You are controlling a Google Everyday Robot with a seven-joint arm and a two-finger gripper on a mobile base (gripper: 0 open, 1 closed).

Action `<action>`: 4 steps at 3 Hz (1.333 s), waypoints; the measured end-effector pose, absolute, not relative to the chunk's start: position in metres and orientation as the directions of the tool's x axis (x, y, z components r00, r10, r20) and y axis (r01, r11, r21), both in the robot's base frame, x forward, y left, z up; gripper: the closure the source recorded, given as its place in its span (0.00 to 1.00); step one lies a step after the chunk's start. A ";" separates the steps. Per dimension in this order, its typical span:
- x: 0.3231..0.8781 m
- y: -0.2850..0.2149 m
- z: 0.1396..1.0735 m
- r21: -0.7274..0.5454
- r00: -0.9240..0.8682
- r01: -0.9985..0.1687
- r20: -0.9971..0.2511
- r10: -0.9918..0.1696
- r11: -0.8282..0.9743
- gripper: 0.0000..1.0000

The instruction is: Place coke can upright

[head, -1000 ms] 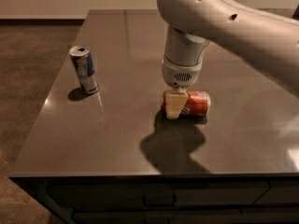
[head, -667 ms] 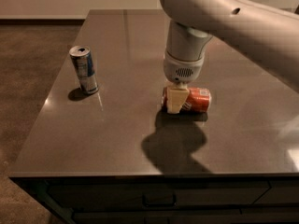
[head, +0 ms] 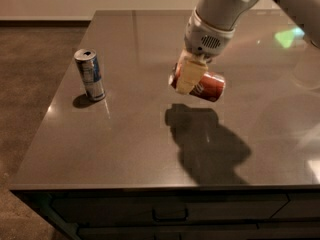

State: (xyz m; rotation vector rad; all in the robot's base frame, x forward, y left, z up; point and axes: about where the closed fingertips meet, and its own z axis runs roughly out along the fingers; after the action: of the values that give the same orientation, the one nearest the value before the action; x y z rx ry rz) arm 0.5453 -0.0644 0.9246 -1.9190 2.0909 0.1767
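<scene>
Red coke can [head: 207,87] with pale lettering, tilted sideways, lifted above grey table [head: 125,134], jaws clamped on one end

The dark grey-brown, glossy rectangular tabletop [head: 125,144] carries one thing directly: a slim blue-and-silver drink can [head: 90,75], standing upright near the left edge with its small shadow beside it. A large dark shadow [head: 210,144] falls on the surface right of centre, toward the near edge. Above it, clear of the top, the cream-fingered gripper [head: 189,76] grips the red coke can [head: 207,86], which lies sideways. Drawer fronts run below the near edge.
</scene>
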 end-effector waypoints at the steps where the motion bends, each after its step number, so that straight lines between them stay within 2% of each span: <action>1: 0.548 -0.055 0.947 -0.085 -0.072 -0.988 -0.482 -0.873 0.129 1.00; 2: 0.549 -0.052 0.959 -0.065 -0.090 -0.983 -0.653 -0.752 0.174 1.00; 4: 0.550 -0.057 0.968 -0.062 -0.078 -0.967 -0.852 -0.518 0.249 1.00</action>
State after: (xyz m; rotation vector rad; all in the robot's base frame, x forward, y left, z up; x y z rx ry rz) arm 0.5503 -0.0568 0.9684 -1.3795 1.7163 0.7031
